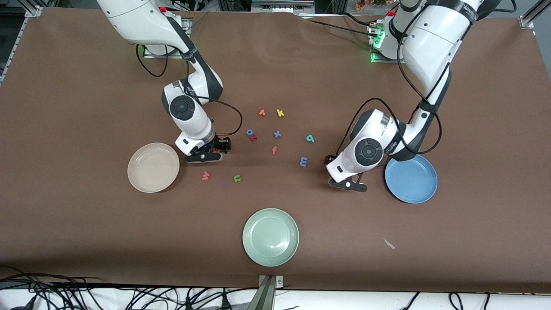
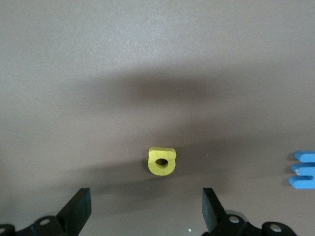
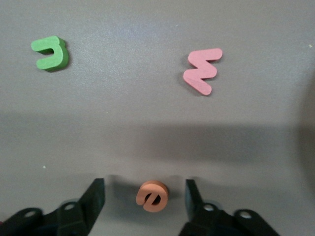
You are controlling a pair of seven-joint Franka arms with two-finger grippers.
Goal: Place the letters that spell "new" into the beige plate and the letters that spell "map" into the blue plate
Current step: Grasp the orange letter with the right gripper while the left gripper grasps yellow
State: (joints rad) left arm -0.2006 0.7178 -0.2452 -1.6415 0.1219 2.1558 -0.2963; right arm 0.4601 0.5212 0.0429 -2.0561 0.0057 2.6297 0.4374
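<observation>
My right gripper (image 1: 205,156) (image 3: 143,186) is down at the table beside the beige plate (image 1: 153,167). It is open, with the orange "e" (image 3: 152,195) lying between its fingers and touching neither. The salmon "w" (image 1: 205,175) (image 3: 203,70) and green "n" (image 1: 237,178) (image 3: 50,53) lie close by, nearer the front camera. My left gripper (image 1: 348,185) (image 2: 145,192) hangs open beside the blue plate (image 1: 411,178), low over the yellow "p" (image 2: 162,161). The blue "m" (image 1: 304,161) (image 2: 302,169) and teal "a" (image 1: 310,138) lie on the table. Both plates hold nothing.
A pale green plate (image 1: 270,236) sits near the front edge. Mid-table lie an orange "v" (image 1: 261,113), yellow "k" (image 1: 280,113), blue "x" (image 1: 277,134), salmon "f" (image 1: 274,150) and a blue ring-shaped letter (image 1: 249,132) touching a red one.
</observation>
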